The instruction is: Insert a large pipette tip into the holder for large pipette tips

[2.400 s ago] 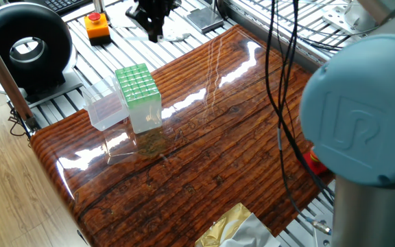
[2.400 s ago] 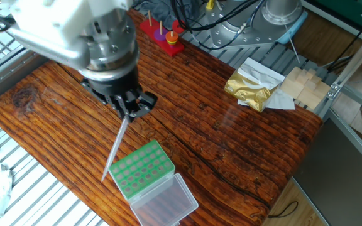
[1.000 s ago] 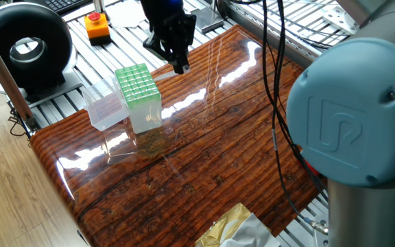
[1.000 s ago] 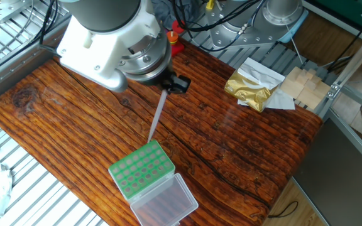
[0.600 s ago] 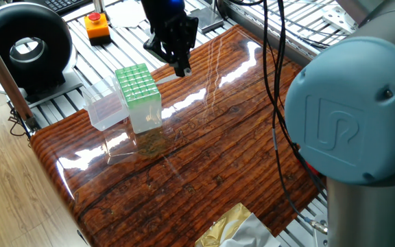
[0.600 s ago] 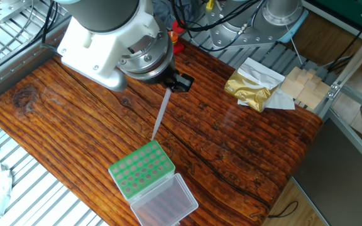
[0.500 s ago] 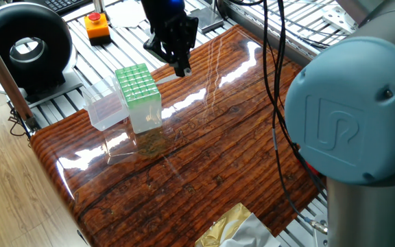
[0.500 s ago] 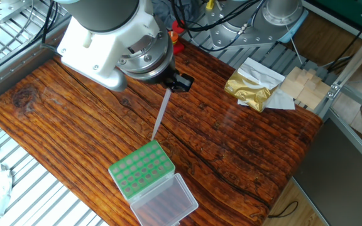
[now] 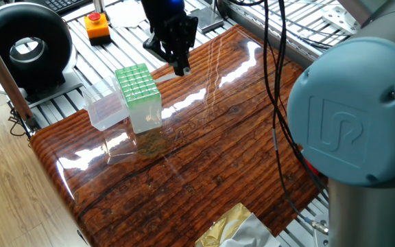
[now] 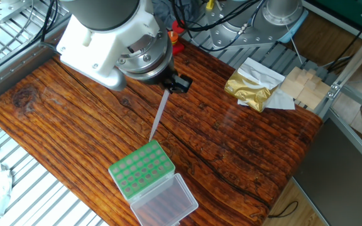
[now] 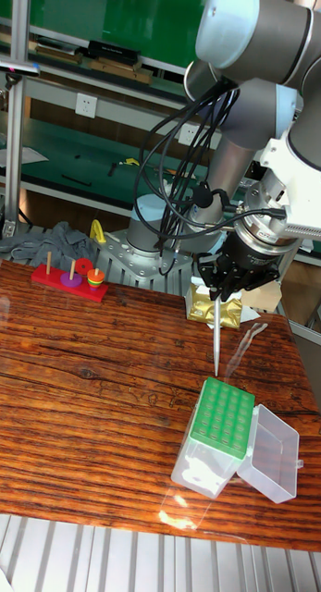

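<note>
My gripper (image 10: pixel 172 85) is shut on the top end of the large pipette tip (image 10: pixel 159 117), a slender whitish tube that hangs point down. Its point sits just above the far edge of the holder for large pipette tips (image 10: pixel 142 168), a clear box with a green grid top. The holder's clear hinged lid (image 10: pixel 166 201) lies open beside it. In the tall fixed view the gripper (image 11: pixel 221 295) holds the tip (image 11: pixel 217 338) nearly upright over the holder (image 11: pixel 223 413). In one fixed view the gripper (image 9: pixel 181 66) stands behind and right of the holder (image 9: pixel 137 84); the tip barely shows there.
A gold foil bag (image 10: pixel 250 86) and pale wooden blocks (image 10: pixel 303 85) lie at the table's far right. A red ring-stacking toy (image 11: pixel 69 277) sits at the back left. An orange stop button (image 9: pixel 97 26) and a black round device (image 9: pixel 26 48) stand off the table.
Since 2.4 s ago the gripper has carried the tip over to the holder and turned it more upright. Over the last half second it has barely moved.
</note>
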Action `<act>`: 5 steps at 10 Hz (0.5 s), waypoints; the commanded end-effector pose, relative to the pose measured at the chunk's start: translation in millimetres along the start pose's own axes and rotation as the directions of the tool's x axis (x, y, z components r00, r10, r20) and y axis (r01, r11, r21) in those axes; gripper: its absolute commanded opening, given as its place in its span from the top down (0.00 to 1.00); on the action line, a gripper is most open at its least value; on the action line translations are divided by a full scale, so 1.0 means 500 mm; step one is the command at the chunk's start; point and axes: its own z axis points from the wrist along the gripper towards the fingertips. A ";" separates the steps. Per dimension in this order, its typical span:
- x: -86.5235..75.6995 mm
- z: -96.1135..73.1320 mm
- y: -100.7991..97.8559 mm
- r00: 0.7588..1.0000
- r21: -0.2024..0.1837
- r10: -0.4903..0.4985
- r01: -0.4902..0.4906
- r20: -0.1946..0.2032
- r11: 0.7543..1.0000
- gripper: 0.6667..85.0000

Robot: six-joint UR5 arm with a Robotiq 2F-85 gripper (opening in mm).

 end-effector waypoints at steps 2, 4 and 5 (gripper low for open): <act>-0.003 -0.003 0.026 1.000 -0.050 -0.018 0.019 0.008 0.999 1.00; -0.008 -0.003 0.030 1.000 -0.058 -0.009 0.010 0.019 0.998 1.00; -0.024 -0.004 0.039 0.999 -0.075 0.002 0.001 0.049 0.997 1.00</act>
